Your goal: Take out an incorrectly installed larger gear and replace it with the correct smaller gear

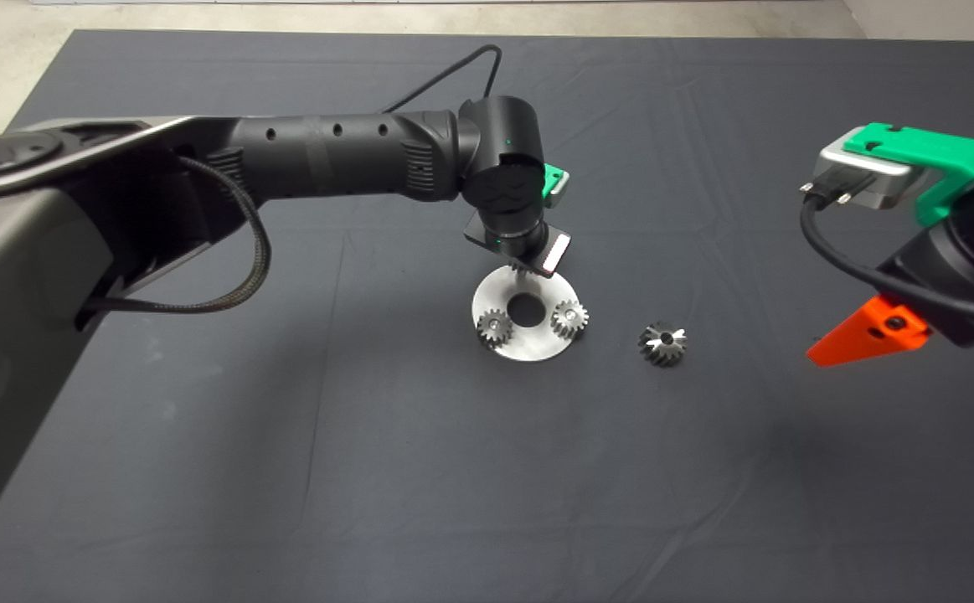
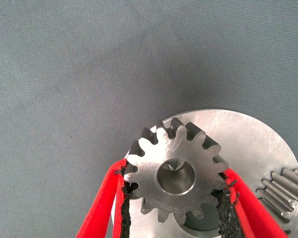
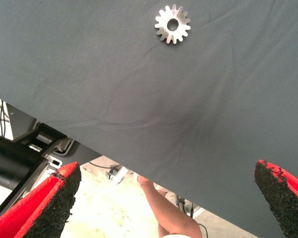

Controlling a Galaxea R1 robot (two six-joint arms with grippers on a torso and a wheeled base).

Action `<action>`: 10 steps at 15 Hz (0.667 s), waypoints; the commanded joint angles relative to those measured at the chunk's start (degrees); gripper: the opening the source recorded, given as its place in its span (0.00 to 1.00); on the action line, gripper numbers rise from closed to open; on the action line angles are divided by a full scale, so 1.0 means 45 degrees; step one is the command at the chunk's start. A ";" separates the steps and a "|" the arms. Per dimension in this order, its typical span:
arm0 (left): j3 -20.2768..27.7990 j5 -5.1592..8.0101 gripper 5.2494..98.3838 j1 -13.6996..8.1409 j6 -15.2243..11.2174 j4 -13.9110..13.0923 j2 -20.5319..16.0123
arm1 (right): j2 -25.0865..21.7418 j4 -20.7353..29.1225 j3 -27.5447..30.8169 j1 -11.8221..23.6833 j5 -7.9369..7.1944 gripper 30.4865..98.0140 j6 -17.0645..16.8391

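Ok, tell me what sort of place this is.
Probably a robotics test bench: a dark mat on a table, a steel gear plate, the larger gear loose nearby, bare concrete floor beyond.

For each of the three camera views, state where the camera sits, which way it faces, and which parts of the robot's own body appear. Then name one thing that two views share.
Head view: above, facing down at the dark mat; left arm reaching over the round steel plate, right gripper at the right edge.
Left wrist view: on the left arm, facing down at the smaller gear clamped in the left gripper.
Right wrist view: on the right arm, facing across the mat; two spread pads, a person's leg beyond.
Shared: the larger gear, head and right wrist views.
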 commanded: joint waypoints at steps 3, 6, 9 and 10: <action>0.0120 0.0775 0.31 -0.0117 -0.0030 0.0467 0.0012 | -0.0023 0.0406 0.0066 0.0313 -0.0139 0.92 0.0060; 0.0354 0.0897 0.31 -0.0207 -0.0442 0.0467 0.0012 | -0.0160 0.0386 0.0163 0.0313 -0.0139 0.92 0.0058; 0.0600 0.1063 0.31 -0.0227 -0.0550 0.0447 0.0012 | -0.0189 0.0386 0.0163 0.0313 -0.0139 0.92 0.0068; 0.0647 0.1232 0.31 -0.0227 -0.0654 0.0467 0.0012 | -0.0179 0.0386 0.0163 0.0313 -0.0139 0.92 0.0068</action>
